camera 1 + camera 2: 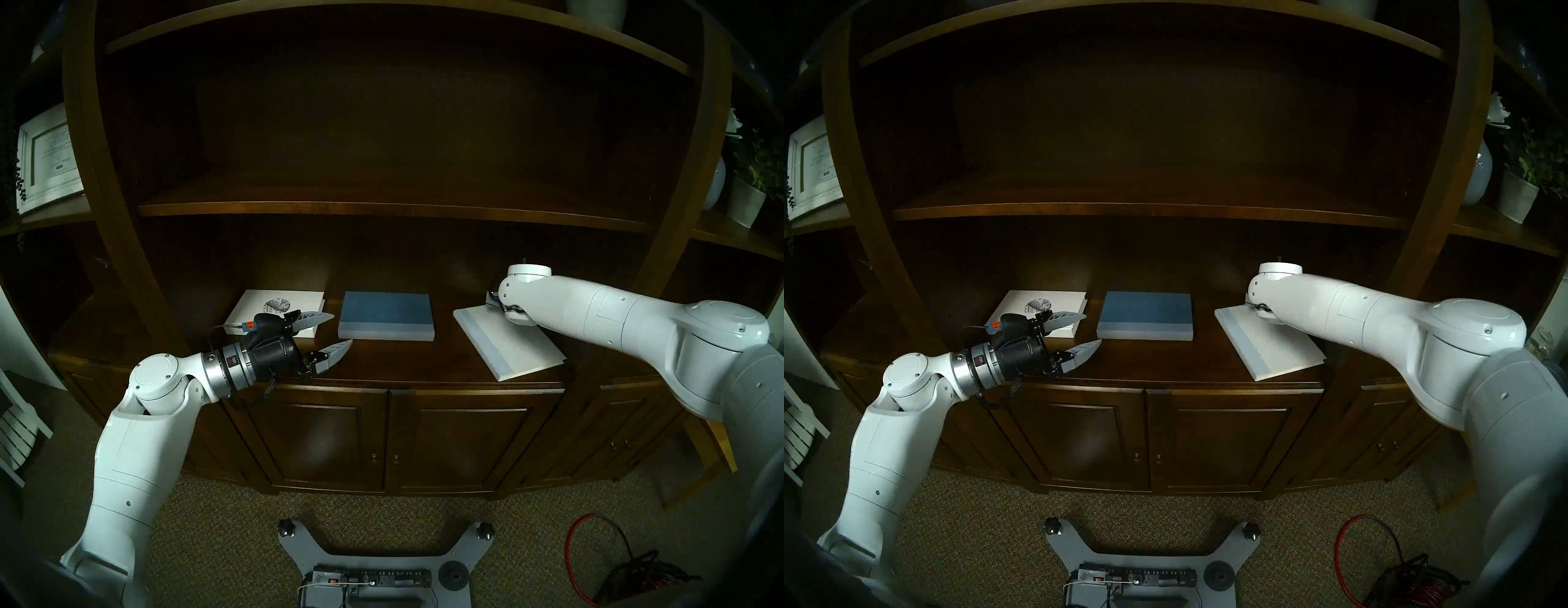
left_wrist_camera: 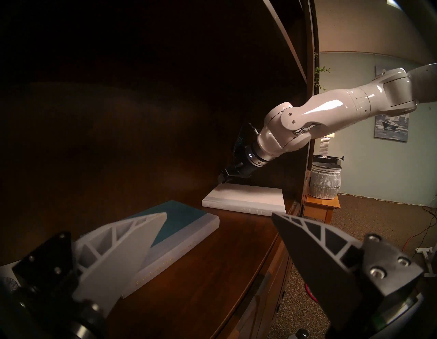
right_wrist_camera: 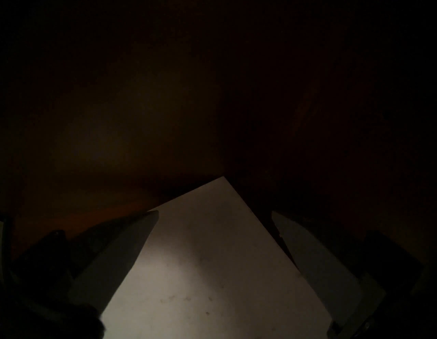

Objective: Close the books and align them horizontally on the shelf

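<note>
White book lay closed but skewed on the shelf, its far corner between our right gripper's spread fingers. We judged squaring it came next; left gripper idled, fingers apart.

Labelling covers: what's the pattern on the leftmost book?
White cover with a dark speckled oval emblem; the book shows best in head stereo left.

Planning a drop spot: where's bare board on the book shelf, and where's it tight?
Free: the shelf front strip before the blue book, and the gap between it and the angled white book. Tight: the left gripper, open, hangs between the emblem book and the blue one; the right gripper straddles the white book's far corner.
</note>
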Robot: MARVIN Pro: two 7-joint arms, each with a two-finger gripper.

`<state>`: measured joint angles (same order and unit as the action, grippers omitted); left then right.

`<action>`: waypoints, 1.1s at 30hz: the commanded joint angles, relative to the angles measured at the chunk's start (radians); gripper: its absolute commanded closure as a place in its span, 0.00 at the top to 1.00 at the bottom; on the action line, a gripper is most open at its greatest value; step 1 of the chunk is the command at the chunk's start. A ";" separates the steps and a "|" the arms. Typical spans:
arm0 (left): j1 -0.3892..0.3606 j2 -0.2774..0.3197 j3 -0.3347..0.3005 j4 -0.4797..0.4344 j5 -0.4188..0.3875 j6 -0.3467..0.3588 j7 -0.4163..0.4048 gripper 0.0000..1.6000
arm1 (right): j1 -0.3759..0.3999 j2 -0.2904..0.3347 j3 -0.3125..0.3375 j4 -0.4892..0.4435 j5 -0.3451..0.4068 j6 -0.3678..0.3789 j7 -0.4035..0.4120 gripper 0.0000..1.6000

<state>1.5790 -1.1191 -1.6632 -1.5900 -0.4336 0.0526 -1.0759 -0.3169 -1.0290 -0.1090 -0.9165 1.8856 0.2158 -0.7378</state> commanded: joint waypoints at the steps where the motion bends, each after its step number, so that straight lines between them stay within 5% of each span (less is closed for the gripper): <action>1: -0.029 0.002 -0.010 -0.021 -0.008 0.002 0.002 1.00 | 0.019 -0.073 0.032 0.121 0.032 0.026 0.049 1.00; 21: -0.030 -0.002 -0.013 -0.023 -0.005 0.007 -0.001 1.00 | -0.036 -0.214 0.013 0.460 0.058 0.085 0.253 1.00; 27: -0.031 -0.003 -0.014 -0.023 -0.004 0.008 -0.002 1.00 | -0.039 -0.217 0.010 0.475 0.062 0.101 0.264 1.00; 33: -0.031 -0.005 -0.015 -0.023 -0.002 0.008 -0.003 1.00 | -0.013 -0.164 0.029 0.378 0.102 0.183 0.253 1.00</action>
<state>1.5779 -1.1257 -1.6694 -1.5905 -0.4279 0.0599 -1.0806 -0.3419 -1.2322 -0.0956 -0.4630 1.9517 0.3058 -0.4740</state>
